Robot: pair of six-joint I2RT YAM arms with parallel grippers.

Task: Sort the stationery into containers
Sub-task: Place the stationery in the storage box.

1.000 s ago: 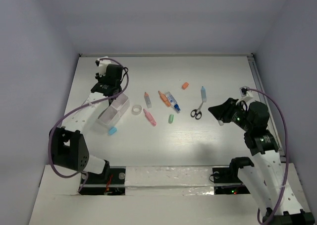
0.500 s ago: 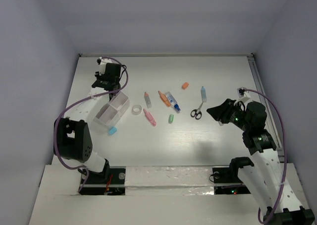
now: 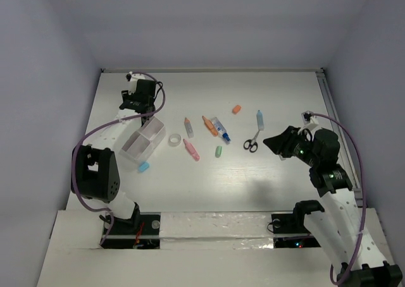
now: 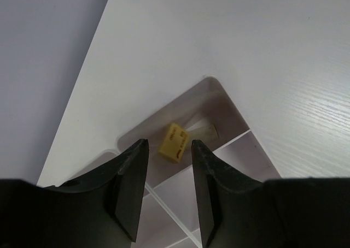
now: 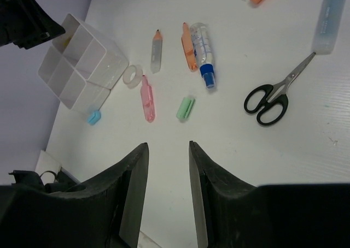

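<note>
Over containers [image 4: 221,103] corner cell | yellow eraser [image 4: 174,142] inside, seen betw. L jaws: apart, empty | R jaws apart

White table [image 3: 272,179] noted across the middle of the top view; surface matt, faintly grained. It is enclosed on three sides by pale lilac walls: back wall [image 3: 215,28] at the top of the frame, left wall [image 3: 38,110], right wall [image 3: 376,78]. A thin metal rail [image 3: 330,100] is seen along the table's right edge. A white board [image 3: 215,222], covered in glossy film, is laid across the bottom of the frame.
</note>
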